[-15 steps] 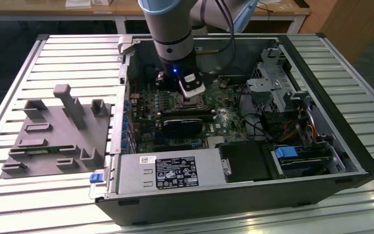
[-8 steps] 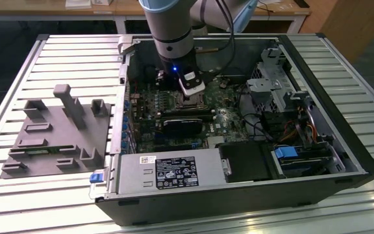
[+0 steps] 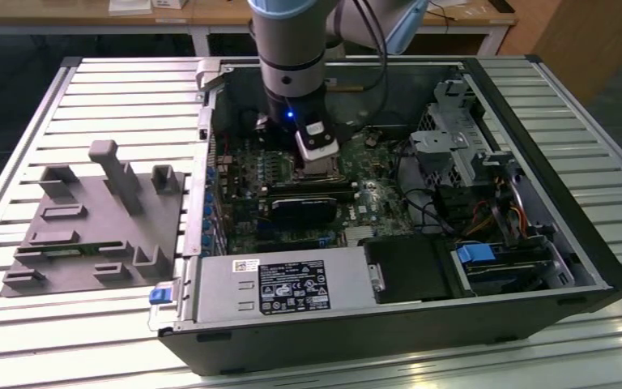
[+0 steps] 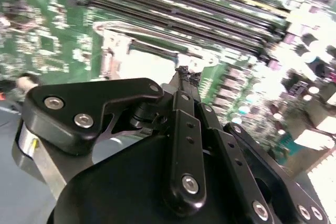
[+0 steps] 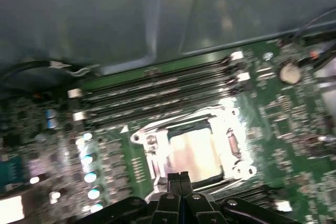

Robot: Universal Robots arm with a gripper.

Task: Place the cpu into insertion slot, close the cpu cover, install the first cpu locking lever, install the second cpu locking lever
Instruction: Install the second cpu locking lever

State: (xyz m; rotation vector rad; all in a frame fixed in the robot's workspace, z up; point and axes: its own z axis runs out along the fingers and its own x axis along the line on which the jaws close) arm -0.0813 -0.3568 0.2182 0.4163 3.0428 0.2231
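My fingers [image 5: 177, 181] are matt black metal links with bright steel screw heads. The cpu [image 5: 198, 151] has a smooth, silvery metal top with a dull sheen, framed by the shiny bare metal of the cpu cover [image 5: 157, 132]. The motherboard [image 5: 294, 124] is glossy green. The computer case [image 3: 398, 336] is matt dark metal, and the worktop [image 3: 117, 97] is ribbed pale metal.
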